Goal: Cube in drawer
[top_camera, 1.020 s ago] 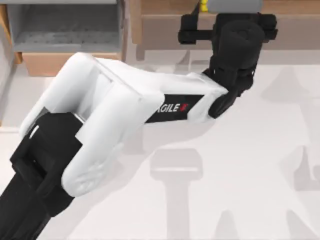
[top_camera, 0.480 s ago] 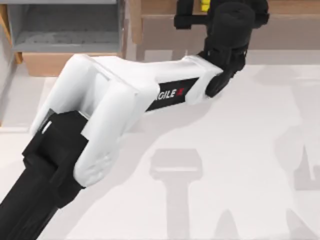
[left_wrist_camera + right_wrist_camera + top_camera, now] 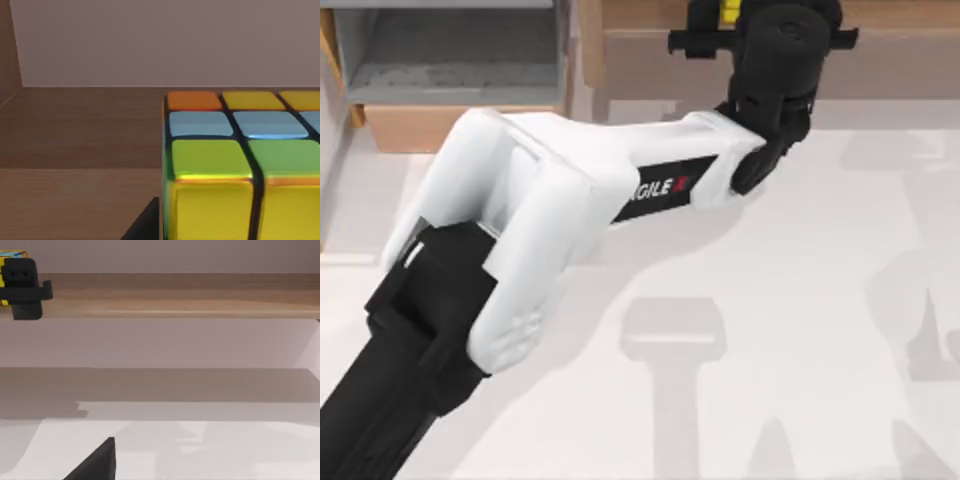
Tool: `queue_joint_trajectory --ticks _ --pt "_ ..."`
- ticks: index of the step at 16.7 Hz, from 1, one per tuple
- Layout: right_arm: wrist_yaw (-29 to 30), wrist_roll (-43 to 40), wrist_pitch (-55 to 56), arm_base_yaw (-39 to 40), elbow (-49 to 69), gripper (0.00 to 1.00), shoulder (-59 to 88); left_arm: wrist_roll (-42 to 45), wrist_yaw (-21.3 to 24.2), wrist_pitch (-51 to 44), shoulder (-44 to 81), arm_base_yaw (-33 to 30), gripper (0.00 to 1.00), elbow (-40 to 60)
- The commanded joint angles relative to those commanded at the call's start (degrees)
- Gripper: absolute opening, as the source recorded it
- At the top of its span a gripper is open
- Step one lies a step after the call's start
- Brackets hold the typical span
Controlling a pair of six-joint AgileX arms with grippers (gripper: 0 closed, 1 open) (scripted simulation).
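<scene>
The cube (image 3: 728,10), with yellow, green, blue and orange tiles, sits on the long brown shelf (image 3: 650,45) at the back of the table. It looms close in the left wrist view (image 3: 240,165). My left arm reaches across the table to the shelf, and my left gripper (image 3: 725,22) is right at the cube, covering most of it from above. The right wrist view shows that gripper (image 3: 22,287) from afar with a yellow corner of the cube (image 3: 12,255) behind it. The drawer (image 3: 450,75) stands pulled out at the back left, with a grey inside and a tan front panel (image 3: 460,125). My right gripper (image 3: 100,462) is parked low over the table.
A wall rises behind the shelf. The shelf's upright post (image 3: 588,45) stands between the drawer and the cube. The white tabletop (image 3: 800,300) stretches in front of the shelf and carries shadows of the arms.
My left arm has stretched farther back toward the shelf, bringing its gripper up to the cube. The cube has stayed in place.
</scene>
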Motion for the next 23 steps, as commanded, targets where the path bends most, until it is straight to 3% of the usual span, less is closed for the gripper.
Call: queue_joint_trajectory --ticks 7,17,23 --pt "0.0 0.0 0.0 0.0 0.0 1.0 0.0 0.0 0.0 0.0 0.0 0.0 0.02 0.0" --pt "0.0 0.0 0.0 0.0 0.0 1.0 0.0 0.17 0.05 0.13 -0.25 -0.37 0.0 0.03" --pt "0.0 0.0 0.0 0.0 0.0 1.0 0.0 4.71 3.31 4.15 -4.83 -5.53 0.0 -3.68"
